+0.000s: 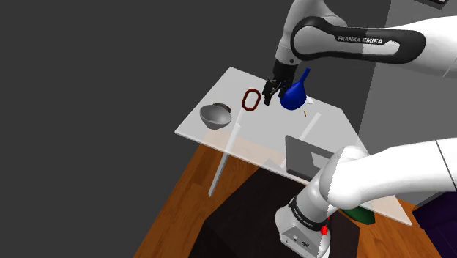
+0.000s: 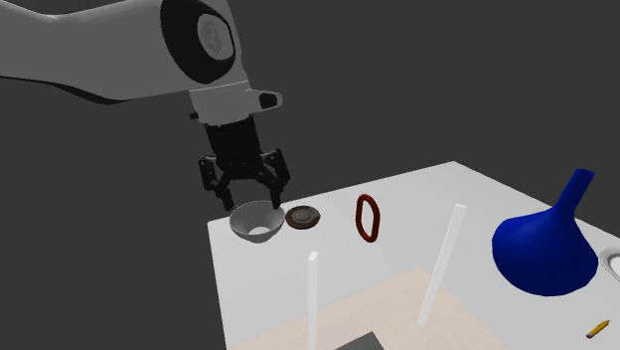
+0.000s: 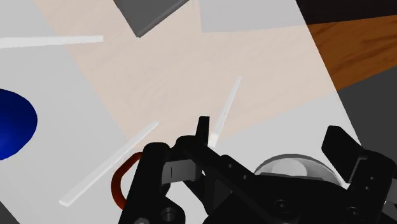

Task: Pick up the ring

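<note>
A dark red ring point(image 1: 251, 100) stands on edge on the pale, see-through table top point(image 1: 220, 135). In the second exterior view the ring point(image 2: 368, 217) is upright, right of a small brown disc point(image 2: 303, 217). My black gripper point(image 1: 270, 97) hangs open above the table, close beside the ring on the shoulder view's right, with nothing between its fingers. From the second exterior view the gripper point(image 2: 248, 195) appears over the grey bowl point(image 2: 255, 221). In the wrist view the gripper point(image 3: 273, 146) has its fingers apart, and the ring point(image 3: 119, 182) lies outside them, partly hidden by the hand.
A blue flask-shaped vessel point(image 1: 296, 91) stands some way from the gripper. The grey bowl point(image 1: 216, 116) sits near the table's edge at the shoulder view's left. A grey box point(image 1: 304, 154) and a small pencil point(image 2: 597, 328) are also on the table. Wooden floor lies below.
</note>
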You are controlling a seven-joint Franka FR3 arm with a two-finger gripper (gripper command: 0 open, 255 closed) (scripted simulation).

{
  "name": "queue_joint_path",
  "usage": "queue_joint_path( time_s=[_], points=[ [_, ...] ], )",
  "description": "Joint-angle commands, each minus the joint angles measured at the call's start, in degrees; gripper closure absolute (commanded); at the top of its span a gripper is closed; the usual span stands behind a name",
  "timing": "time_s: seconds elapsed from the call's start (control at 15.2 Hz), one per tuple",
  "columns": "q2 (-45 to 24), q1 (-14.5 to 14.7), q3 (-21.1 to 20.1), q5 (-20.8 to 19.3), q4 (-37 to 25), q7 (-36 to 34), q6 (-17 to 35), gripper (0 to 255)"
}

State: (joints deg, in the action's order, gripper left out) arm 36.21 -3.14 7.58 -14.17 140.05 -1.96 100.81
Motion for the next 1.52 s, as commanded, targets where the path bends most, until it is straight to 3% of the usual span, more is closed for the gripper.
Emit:
queue_joint_path(
  time_s=[0.0, 0.73, 1.45],
  points=[
    [-3.3, -0.6, 1.6, -1.7, -1.4, 2.0, 2.4, 0],
    [-23.0, -3.3, 9.7, -7.4, -10.8, 12.6, 15.8, 0],
    [-45.6, -6.8, 14.3, -4.9, -28.4, 24.3, 24.6, 0]
  ],
)
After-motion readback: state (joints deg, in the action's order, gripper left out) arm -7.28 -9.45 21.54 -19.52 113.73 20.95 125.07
